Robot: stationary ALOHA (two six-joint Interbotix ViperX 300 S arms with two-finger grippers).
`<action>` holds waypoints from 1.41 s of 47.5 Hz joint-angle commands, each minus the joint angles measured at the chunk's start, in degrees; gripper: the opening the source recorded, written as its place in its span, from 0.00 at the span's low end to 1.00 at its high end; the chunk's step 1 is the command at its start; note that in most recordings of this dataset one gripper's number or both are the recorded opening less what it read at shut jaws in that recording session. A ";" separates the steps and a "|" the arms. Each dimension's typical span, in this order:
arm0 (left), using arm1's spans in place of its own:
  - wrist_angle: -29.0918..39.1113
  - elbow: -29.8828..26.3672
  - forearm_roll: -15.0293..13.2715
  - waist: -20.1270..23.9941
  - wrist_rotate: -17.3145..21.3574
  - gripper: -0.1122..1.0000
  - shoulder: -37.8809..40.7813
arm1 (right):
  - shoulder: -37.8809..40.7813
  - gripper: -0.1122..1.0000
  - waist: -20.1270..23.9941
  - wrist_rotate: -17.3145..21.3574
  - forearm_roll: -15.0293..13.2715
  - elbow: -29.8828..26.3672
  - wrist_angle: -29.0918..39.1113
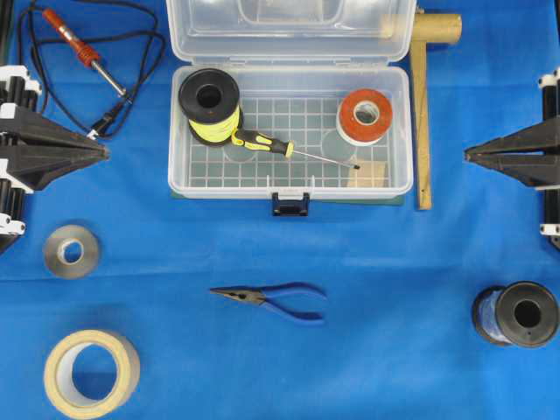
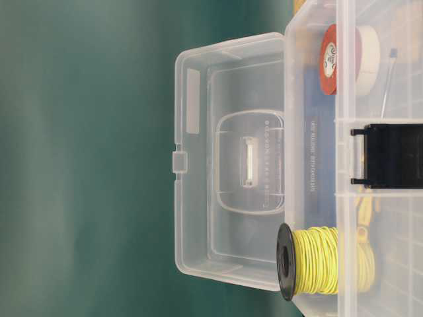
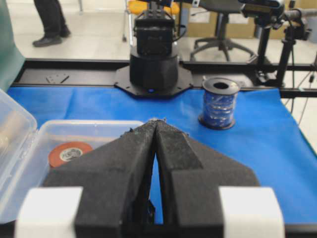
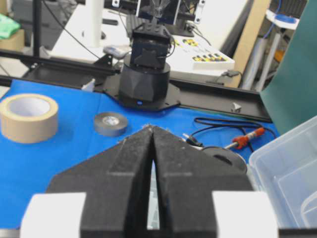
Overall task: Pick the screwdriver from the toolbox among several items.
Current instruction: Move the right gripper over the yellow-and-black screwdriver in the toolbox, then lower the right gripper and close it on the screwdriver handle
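At the table's sides, left gripper and right gripper sit closed, empty. In the toolbox: one screwdriver, one spool, two tape rolls, one block.

The right gripper fills the bottom of the picture, with its black jaws pressed together at the tips. Past it, on the blue surface, sit a big tan tape roll and a small gray tape roll. A red soldering iron lies beside a black cord. The clear toolbox is at the right edge.
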 commanded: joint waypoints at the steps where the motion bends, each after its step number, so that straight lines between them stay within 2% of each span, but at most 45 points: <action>1: -0.44 -0.97 -1.67 0.09 0.09 0.10 0.53 | 0.62 0.10 0.00 0.62 0.26 -1.32 0.18; 15: -0.79 -1.05 -1.67 0.09 0.35 0.10 0.70 | 9.93 0.10 -1.67 4.04 0.44 -13.27 14.41; 23: -0.79 -1.05 -1.67 0.09 0.18 0.10 0.88 | 17.93 0.10 -5.36 8.70 0.44 -21.62 22.41; 31: -1.05 -0.97 -1.67 0.35 0.18 0.10 0.88 | 27.33 0.11 -9.23 11.51 0.44 -30.06 30.85; 35: -1.05 -0.97 -1.67 0.53 0.18 0.10 0.88 | 32.61 0.20 -11.07 12.30 0.44 -33.75 34.19; 43: -1.23 -0.97 -1.67 0.62 0.18 0.10 0.88 | 43.86 0.62 -13.54 12.66 0.18 -42.80 42.54; 47: -1.23 -0.97 -1.67 0.70 0.18 0.10 0.88 | 49.48 0.77 -13.89 12.66 -0.18 -46.85 45.62; 57: -1.23 -0.88 -1.67 0.70 0.18 0.10 0.88 | 63.02 0.74 -13.89 12.66 -0.09 -54.05 50.54; 67: -1.14 -0.53 -1.67 0.70 0.09 0.10 0.97 | 71.72 0.74 -13.80 12.48 0.53 -56.51 50.10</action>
